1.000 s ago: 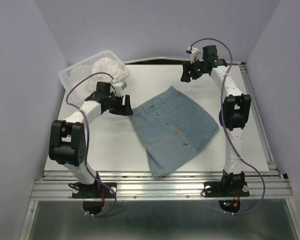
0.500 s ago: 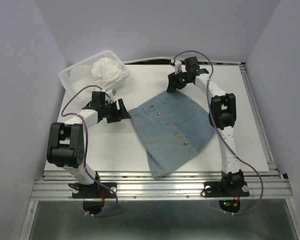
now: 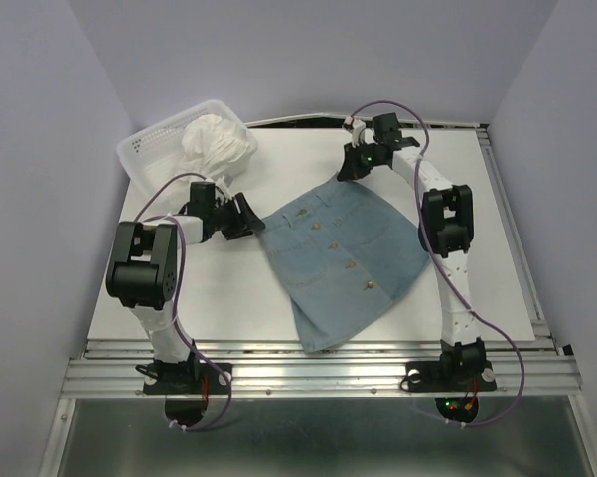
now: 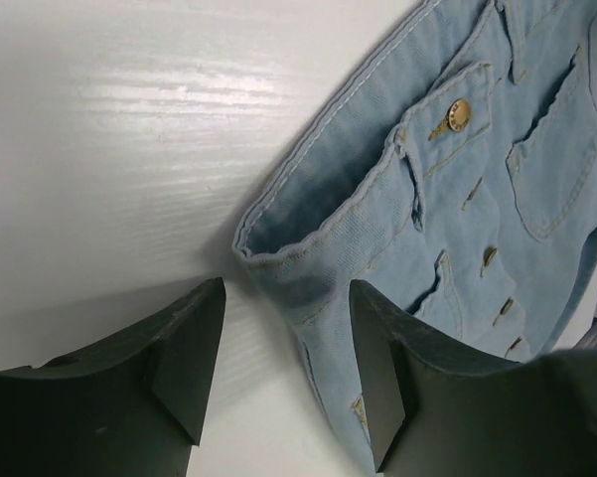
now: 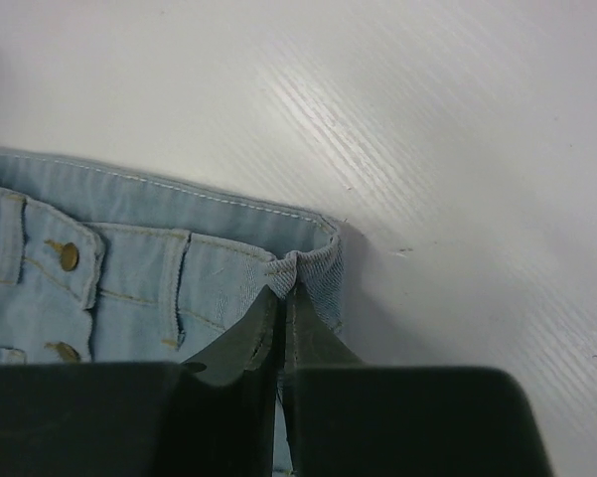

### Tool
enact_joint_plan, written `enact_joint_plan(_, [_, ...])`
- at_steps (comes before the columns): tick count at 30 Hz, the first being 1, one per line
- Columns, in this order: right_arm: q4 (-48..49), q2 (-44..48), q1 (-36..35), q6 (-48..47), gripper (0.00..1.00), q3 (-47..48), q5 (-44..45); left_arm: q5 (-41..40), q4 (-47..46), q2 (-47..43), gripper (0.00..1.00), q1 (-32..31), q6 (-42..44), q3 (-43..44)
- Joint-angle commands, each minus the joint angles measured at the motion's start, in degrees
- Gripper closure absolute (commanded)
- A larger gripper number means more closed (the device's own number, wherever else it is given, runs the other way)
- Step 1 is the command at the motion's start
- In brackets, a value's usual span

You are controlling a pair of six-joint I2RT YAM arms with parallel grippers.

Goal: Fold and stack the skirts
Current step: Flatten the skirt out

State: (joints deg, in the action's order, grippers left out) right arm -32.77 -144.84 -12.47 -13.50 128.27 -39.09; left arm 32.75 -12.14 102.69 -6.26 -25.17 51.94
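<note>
You have no legible text, label, brand or number in any view; the brass button (image 4: 458,114) on the blue skirt (image 3: 343,253) cannot be read.

The blue skirt (image 3: 343,253) is matt, ribbed denim-like cloth with shiny brass-coloured metal buttons (image 4: 458,114). The white table (image 3: 228,288) has a faint grain and soft sheen. My left fingers (image 4: 184,358) look matt dark plastic.

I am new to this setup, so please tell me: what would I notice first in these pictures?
A blue skirt lies flat in the middle; the right tool pinches one waistband corner and the left tool stands open around the other. A white skirt sits bunched in the basket at the far left corner.
</note>
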Motion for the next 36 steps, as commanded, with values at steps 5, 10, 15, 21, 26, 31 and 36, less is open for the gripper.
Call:
enact_joint_plan(5, [1.8, 12.1, 1.5, 11.2, 0.99, 1.1, -6.3, 7.3, -13.3, 3.5, 0.40, -0.2, -6.0, -0.7])
enact_joint_plan(10, [2.4, 11.6, 3.9, 22.8, 0.99, 6.5, -13.3, 10.3, -21.9, 5.0, 0.55, -0.5, -9.5, -2.4])
enact_joint_plan(15, [3.2, 18.1, 3.9, 25.6, 0.99, 5.2, -16.8, 9.8, -23.0, 0.6, 1.00, -0.7, -7.5, -0.1])
enact_joint_plan(21, [-1.2, 29.0, 3.9, 15.2, 0.99, 1.9, -5.6, -1.9, -7.4, -14.3, 1.00, -1.1, 9.0, 8.6])
enact_joint_plan(26, [-1.7, 36.7, 4.4, 6.9, 0.99, -7.3, 5.3, -1.9, 5.5, -19.7, 0.68, -2.5, 23.5, 13.3])
enact_joint_plan(31, [-5.0, 32.7, 4.4, 0.9, 0.99, -19.5, 17.3, -10.1, 15.1, -16.3, 0.30, -8.5, 28.5, 15.4])
enact_joint_plan(36, [-3.6, 29.0, 5.0, -1.8, 0.99, -30.2, 27.0, -12.7, 12.8, -12.9, 0.33, -14.1, 25.5, 16.2])
